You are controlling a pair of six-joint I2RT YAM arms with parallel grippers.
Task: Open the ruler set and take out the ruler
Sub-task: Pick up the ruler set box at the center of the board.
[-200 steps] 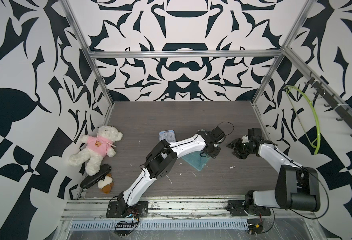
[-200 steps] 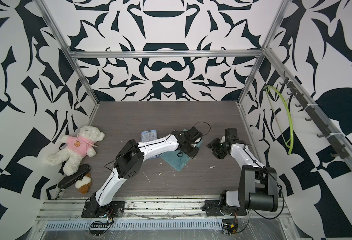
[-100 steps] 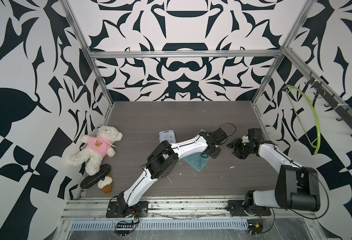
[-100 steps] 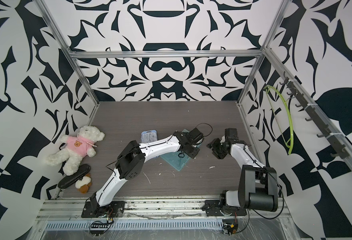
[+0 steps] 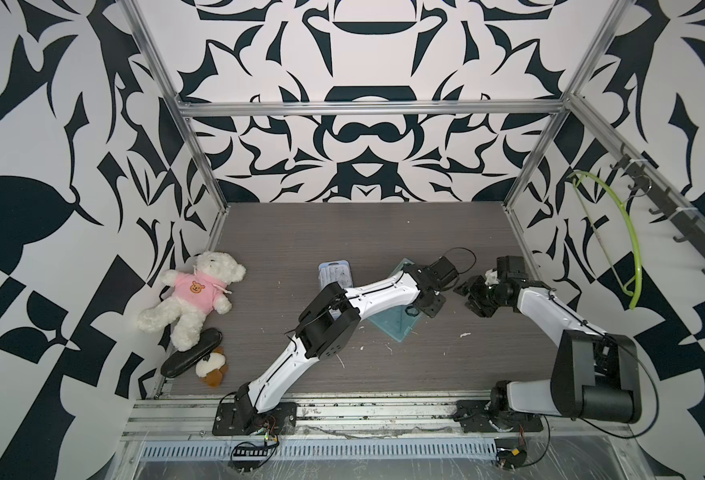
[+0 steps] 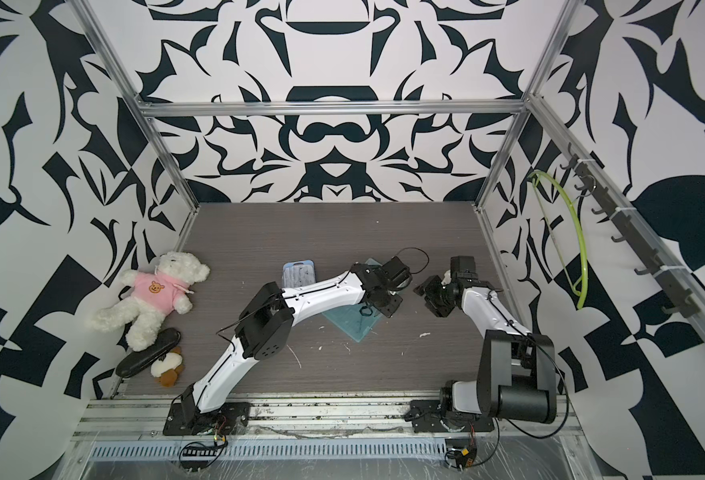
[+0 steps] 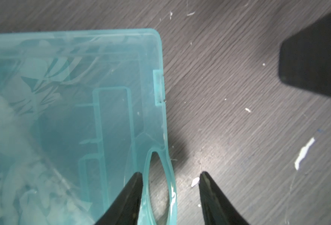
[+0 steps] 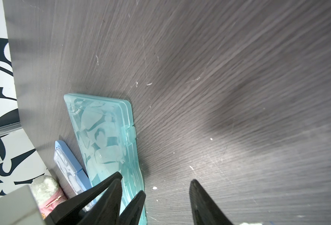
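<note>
Far left against the wall: a white plush teddy bear in a pink shirt point(image 5: 195, 297), with a black oblong pouch point(image 5: 191, 358) and a small brown-and-white plush toy point(image 5: 212, 366) just beside its legs. Centre of the dark wood-grain table point(image 5: 363, 232): a flat blue rectangular case point(image 5: 334, 273), partly under the left arm. Beside it is the translucent teal plastic ruler set case point(image 5: 396, 326), lying flat with its lid down; contents too blurred to identify. Left gripper point(image 7: 170, 173): jaws apart, straddling the case's looped hang-tab edge, not clamped. Right gripper point(image 8: 166, 185): near the case, jaws apart over bare table, holding nothing. Right wall: a lime-green hanger point(image 5: 629, 241) on a hook rail.
</note>
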